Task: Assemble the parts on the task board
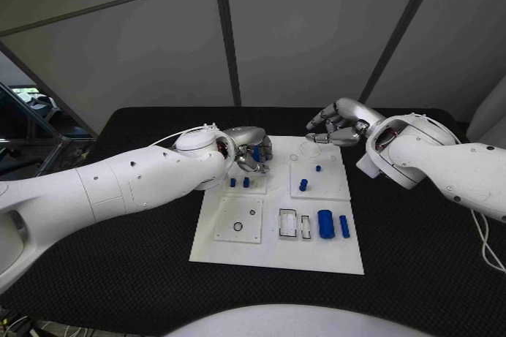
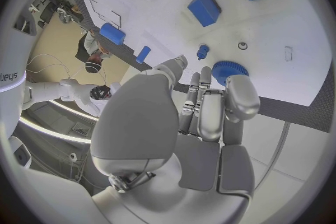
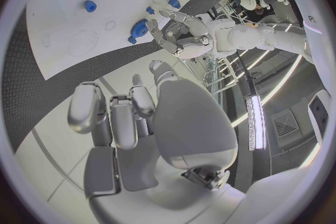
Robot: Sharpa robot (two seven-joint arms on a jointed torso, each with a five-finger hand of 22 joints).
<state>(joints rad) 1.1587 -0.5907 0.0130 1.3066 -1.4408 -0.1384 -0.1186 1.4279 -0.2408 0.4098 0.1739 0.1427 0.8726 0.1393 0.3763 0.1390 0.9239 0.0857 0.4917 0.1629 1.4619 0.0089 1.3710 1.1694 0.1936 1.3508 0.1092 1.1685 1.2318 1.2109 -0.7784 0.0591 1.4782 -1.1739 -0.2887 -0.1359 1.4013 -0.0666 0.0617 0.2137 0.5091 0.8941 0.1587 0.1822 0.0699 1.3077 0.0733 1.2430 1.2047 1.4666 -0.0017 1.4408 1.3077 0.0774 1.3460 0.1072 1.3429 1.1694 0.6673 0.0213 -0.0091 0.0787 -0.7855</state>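
The white task board (image 1: 276, 243) lies mid-table. My left hand (image 1: 247, 148) hovers over its far left corner and reaches for a round blue ridged part (image 2: 229, 70), seen from across as the blue part (image 3: 139, 28) by that hand (image 3: 181, 37). My right hand (image 1: 338, 123) hangs above the board's far edge, fingers (image 3: 112, 115) loosely bent, with nothing in them. Two short blue pegs (image 1: 239, 182) stand on the board near the left hand. Another peg (image 1: 303, 184) stands further right. A thick blue cylinder (image 1: 326, 224) and a thin one (image 1: 344, 226) lie near the right edge.
A square plate with a small ring (image 1: 238, 226) and two rectangular slots (image 1: 288, 223) sit on the board's near half. Black table (image 1: 422, 264) surrounds the board. My left forearm (image 1: 116, 183) crosses the table's left side.
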